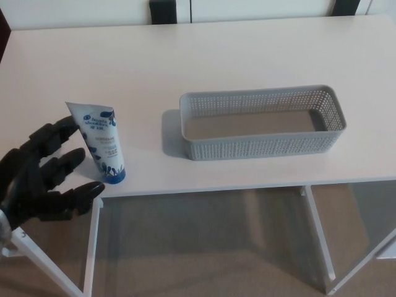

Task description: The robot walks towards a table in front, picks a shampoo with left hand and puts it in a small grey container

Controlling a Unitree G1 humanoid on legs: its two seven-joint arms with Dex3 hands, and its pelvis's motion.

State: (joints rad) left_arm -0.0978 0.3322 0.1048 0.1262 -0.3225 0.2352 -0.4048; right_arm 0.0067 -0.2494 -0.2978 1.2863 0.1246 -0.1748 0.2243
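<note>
A white and blue shampoo tube [102,142] stands cap-down near the front left edge of the white table [204,55]. My left hand [43,176] is just left of the tube, open, with its fingers spread toward it; one fingertip [73,126] looks close to or touching the tube's upper left side. The small grey perforated container [263,122] lies empty on the table to the right of the tube. My right hand is not in view.
The table's front edge runs just below the tube and container. White table legs [318,232] stand below over a beige floor. A dark object [163,10] sits beyond the table's far edge.
</note>
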